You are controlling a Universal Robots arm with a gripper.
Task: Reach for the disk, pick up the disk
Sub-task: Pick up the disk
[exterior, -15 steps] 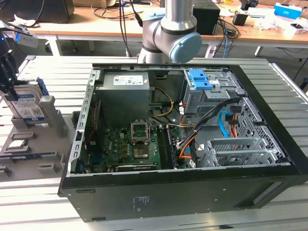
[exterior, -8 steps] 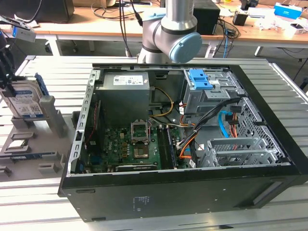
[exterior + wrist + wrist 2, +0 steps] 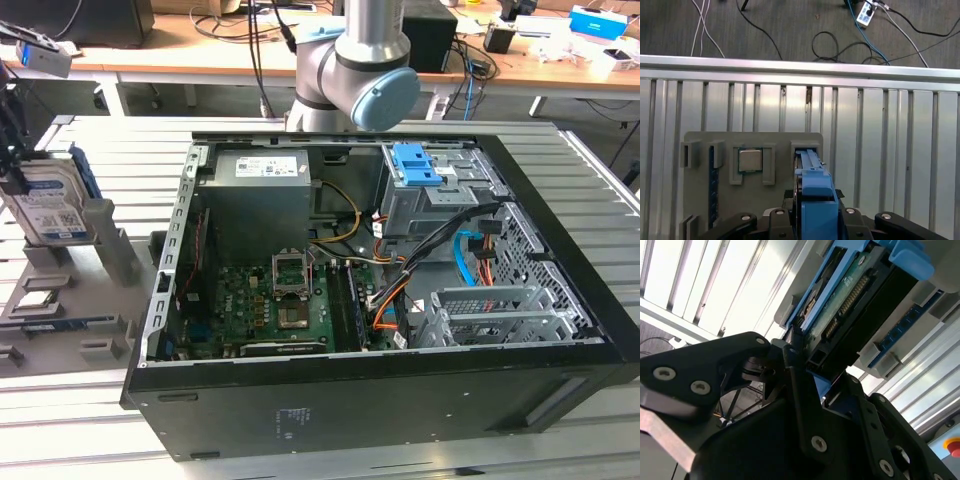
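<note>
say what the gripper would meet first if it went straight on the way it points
The grey stand, directly below the disk held in the gripper; how close it already is, I cannot tell.

From where I stand, a ribbed silver metal table (image 3: 80,140) carries everything. An open black computer case (image 3: 400,400) lies on its side across the centre and right of the exterior view. At the left edge, just beside it, a flat grey holder plate (image 3: 100,305) rests on the slats.
</note>
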